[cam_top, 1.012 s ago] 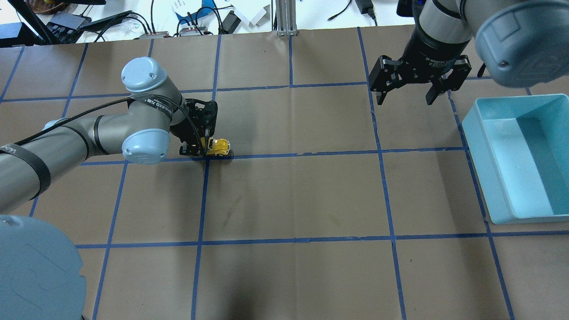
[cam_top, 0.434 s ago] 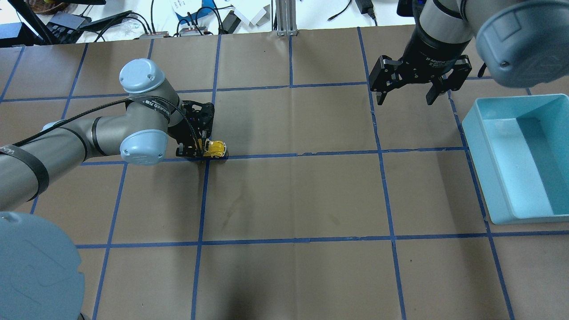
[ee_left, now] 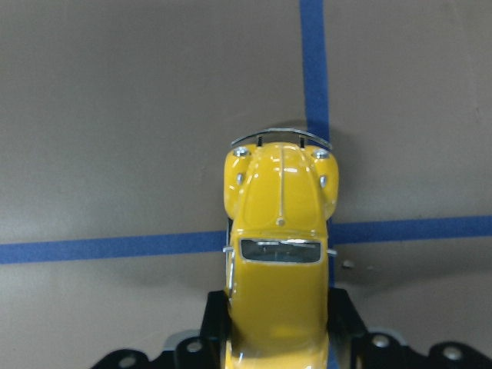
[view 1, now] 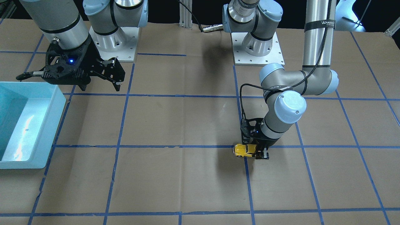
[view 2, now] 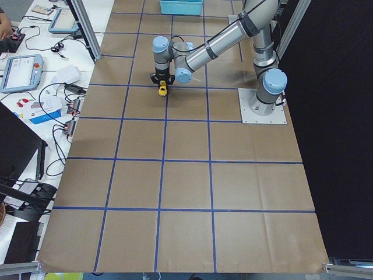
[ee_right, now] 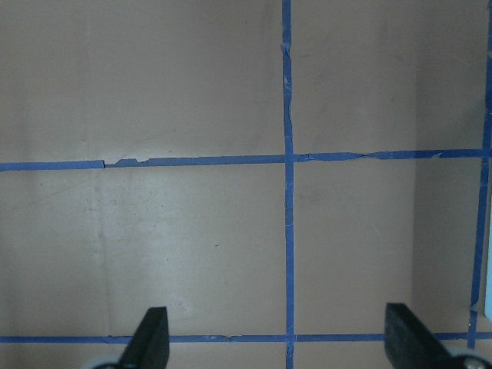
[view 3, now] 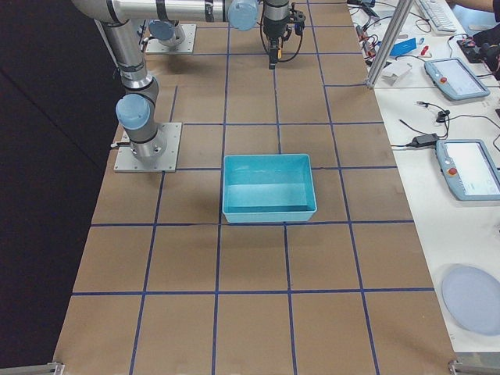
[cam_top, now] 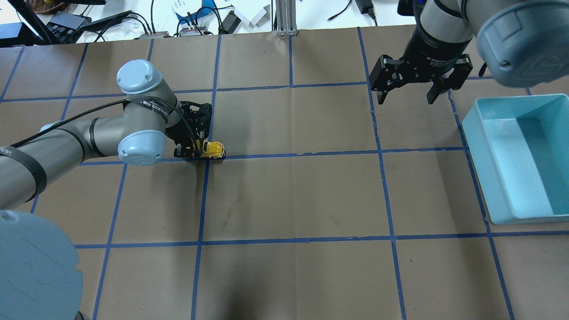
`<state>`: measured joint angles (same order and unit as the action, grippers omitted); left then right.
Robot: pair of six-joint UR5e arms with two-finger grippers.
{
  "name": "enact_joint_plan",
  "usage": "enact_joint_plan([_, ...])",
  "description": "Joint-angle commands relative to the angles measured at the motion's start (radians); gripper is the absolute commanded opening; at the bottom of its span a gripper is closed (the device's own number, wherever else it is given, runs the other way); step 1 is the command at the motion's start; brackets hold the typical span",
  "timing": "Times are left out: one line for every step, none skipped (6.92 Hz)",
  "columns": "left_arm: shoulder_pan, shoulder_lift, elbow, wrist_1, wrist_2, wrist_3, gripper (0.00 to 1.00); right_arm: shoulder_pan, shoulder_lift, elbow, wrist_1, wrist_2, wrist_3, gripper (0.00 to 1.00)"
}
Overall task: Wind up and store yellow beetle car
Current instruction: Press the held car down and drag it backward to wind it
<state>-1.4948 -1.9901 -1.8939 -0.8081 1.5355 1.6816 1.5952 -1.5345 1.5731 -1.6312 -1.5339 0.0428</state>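
Observation:
The yellow beetle car (cam_top: 214, 149) sits on the table at a crossing of blue tape lines. It also shows in the front view (view 1: 244, 150), the left side view (view 2: 163, 88) and the left wrist view (ee_left: 278, 254). My left gripper (cam_top: 198, 150) is low at the table and shut on the car's rear, its nose pointing away from the wrist. My right gripper (cam_top: 403, 94) hangs open and empty above the table at the far right, near the light blue bin (cam_top: 493, 173); its fingertips (ee_right: 151, 338) frame bare paper.
The table is covered in brown paper with a blue tape grid. The light blue bin (view 1: 47, 125) stands at the right edge, also seen in the right side view (view 3: 269, 212). Cables and devices lie beyond the table's far edge (cam_top: 186, 22).
My left gripper has dragged the yellow car a short way to the left along the tape line. The right arm has barely moved.

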Motion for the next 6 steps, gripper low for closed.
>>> enact_joint_plan([0.031,0.001,-0.001,0.000,-0.005,0.001,0.33,0.005,0.000,-0.005,0.001,-0.005,0.002,1.00])
enact_joint_plan([0.031,0.001,-0.001,-0.003,-0.005,0.001,0.33,0.005,0.000,-0.007,-0.001,-0.005,0.002,1.00])
enact_joint_plan([0.033,0.001,-0.004,-0.003,-0.002,0.007,0.33,0.009,-0.001,-0.013,0.005,-0.006,0.002,1.00])
enact_joint_plan([0.036,0.002,-0.005,0.000,0.000,0.016,0.33,0.012,-0.003,-0.015,0.007,-0.008,0.002,1.00])
enact_joint_plan([0.060,0.002,-0.008,-0.003,-0.005,0.020,0.33,0.011,-0.001,-0.012,0.005,-0.008,0.002,1.00])
enact_joint_plan([0.083,0.004,-0.010,-0.005,-0.008,0.024,0.33,0.012,-0.001,-0.007,0.005,-0.008,0.002,1.00])
